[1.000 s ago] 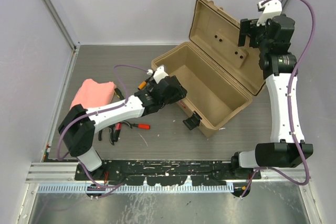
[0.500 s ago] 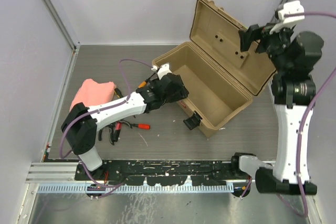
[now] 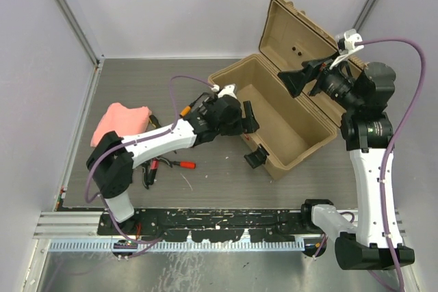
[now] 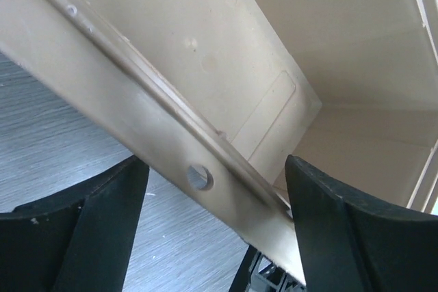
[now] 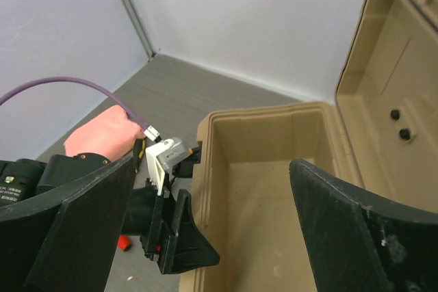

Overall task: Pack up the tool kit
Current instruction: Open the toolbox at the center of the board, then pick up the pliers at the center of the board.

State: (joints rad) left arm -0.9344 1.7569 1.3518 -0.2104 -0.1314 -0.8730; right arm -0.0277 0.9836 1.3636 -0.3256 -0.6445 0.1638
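Observation:
The tan case (image 3: 236, 74) stands open at centre right with its lid (image 3: 301, 25) raised and nothing inside. My left gripper (image 3: 248, 120) is open, its fingers straddling the case's front-left rim (image 4: 137, 100), which runs between them in the left wrist view (image 4: 215, 169). My right gripper (image 3: 301, 81) is open and empty, held above the case's inside (image 5: 274, 189). A red-handled screwdriver (image 3: 181, 164), an orange-handled tool (image 3: 185, 109) and black-handled pliers (image 3: 147, 172) lie on the table left of the case. The hammer is not in view.
A pink folded cloth (image 3: 122, 121) lies at the left, next to the tools. A black latch (image 3: 256, 157) hangs off the case's front wall. Grey walls close in the table at the back and both sides. The left arm shows beside the case in the right wrist view (image 5: 174, 237).
The left gripper moved right with the case's front-left rim. The case and lid shifted right. The right gripper swung away from the lid to above the case's opening.

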